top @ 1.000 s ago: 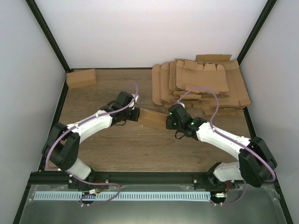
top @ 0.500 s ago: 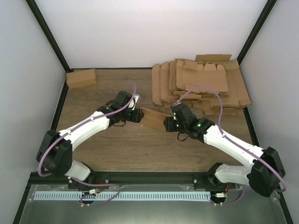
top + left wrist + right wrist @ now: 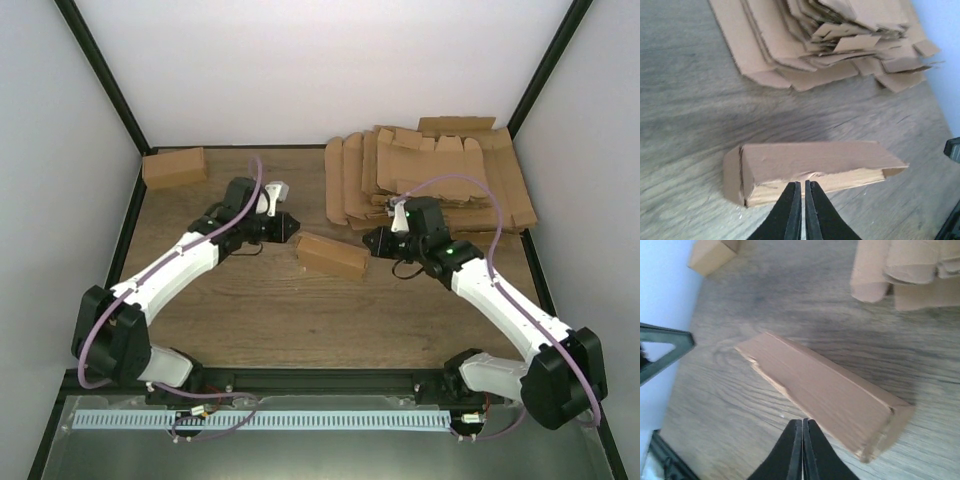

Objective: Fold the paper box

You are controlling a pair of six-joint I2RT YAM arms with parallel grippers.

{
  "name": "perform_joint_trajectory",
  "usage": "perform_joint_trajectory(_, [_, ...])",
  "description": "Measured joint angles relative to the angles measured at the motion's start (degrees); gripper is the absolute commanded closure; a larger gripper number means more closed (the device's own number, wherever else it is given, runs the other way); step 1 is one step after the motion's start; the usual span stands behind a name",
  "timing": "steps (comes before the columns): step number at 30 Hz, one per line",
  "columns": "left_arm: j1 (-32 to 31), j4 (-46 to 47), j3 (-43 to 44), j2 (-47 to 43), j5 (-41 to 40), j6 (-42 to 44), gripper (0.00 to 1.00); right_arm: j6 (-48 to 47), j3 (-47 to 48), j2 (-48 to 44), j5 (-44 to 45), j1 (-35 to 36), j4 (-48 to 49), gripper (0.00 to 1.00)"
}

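A folded brown paper box (image 3: 332, 256) lies on its side on the wooden table, between the two grippers. My left gripper (image 3: 291, 227) is shut and empty, just left of the box and apart from it. My right gripper (image 3: 369, 240) is shut and empty, just right of the box. In the left wrist view the box (image 3: 810, 160) lies just beyond the closed gripper (image 3: 800, 184), with one long edge crumpled. In the right wrist view the box (image 3: 825, 387) lies diagonally ahead of the closed gripper (image 3: 802, 422).
A pile of flat unfolded cardboard blanks (image 3: 430, 185) covers the back right of the table and shows in both wrist views (image 3: 815, 35) (image 3: 900, 270). A finished folded box (image 3: 174, 167) sits at the back left corner. Enclosure walls surround the table.
Both grippers have pulled back from the box, straight up. The box now lies free on the table.
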Motion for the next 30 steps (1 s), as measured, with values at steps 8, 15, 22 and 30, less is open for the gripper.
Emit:
perform_joint_trajectory(8, [2.9,9.3,0.1,5.4,11.0,-4.1,0.96,5.4,-4.9,2.1,-17.1,-6.2,15.0,0.99])
perform_joint_trajectory(15, [3.6,15.8,-5.0,10.1,16.1,-5.9,0.96,9.4,-12.9,8.5,-25.9,-8.6,25.2,0.99])
perform_joint_trajectory(22, [3.6,19.4,-9.8,11.3,17.2,-6.0,0.96,9.9,-17.1,14.0,-29.9,-9.4,32.1,0.99])
perform_joint_trajectory(30, [3.7,25.7,-12.3,11.9,18.1,-5.6,0.96,7.7,-15.0,14.3,-32.3,-11.1,30.8,0.99])
